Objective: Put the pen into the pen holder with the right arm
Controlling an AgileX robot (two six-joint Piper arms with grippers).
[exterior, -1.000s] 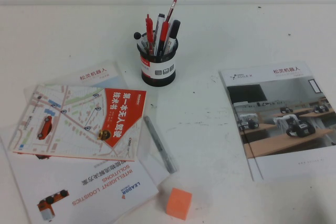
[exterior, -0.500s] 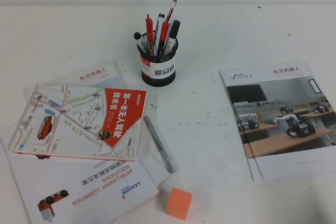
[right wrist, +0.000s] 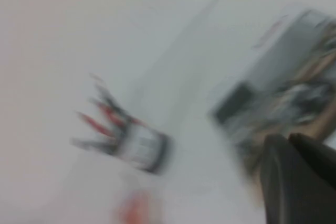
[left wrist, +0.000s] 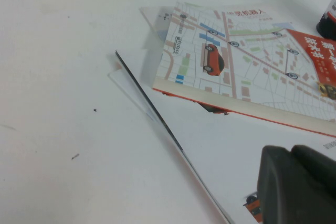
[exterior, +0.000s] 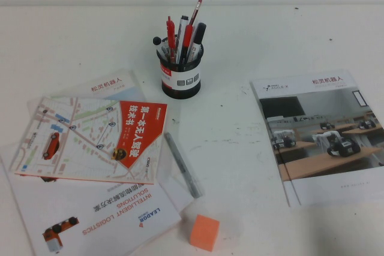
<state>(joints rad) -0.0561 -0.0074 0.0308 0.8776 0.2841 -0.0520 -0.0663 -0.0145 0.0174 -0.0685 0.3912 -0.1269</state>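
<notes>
The grey-silver pen (exterior: 182, 165) lies flat on the table, just right of the map-covered book, its length running from the holder's side towards the near edge. The black pen holder (exterior: 180, 73) stands upright at the back centre with several red and dark pens in it. It shows blurred in the right wrist view (right wrist: 142, 148). Neither arm shows in the high view. My right gripper (right wrist: 287, 140) is above the table by the right brochure, fingers together and empty. My left gripper (left wrist: 291, 153) hovers over the left booklets, fingers together and empty.
A map-covered book (exterior: 96, 139) lies on white brochures (exterior: 102, 217) at the left. A large brochure (exterior: 321, 136) lies at the right. An orange cube (exterior: 204, 232) sits near the front edge, just below the pen.
</notes>
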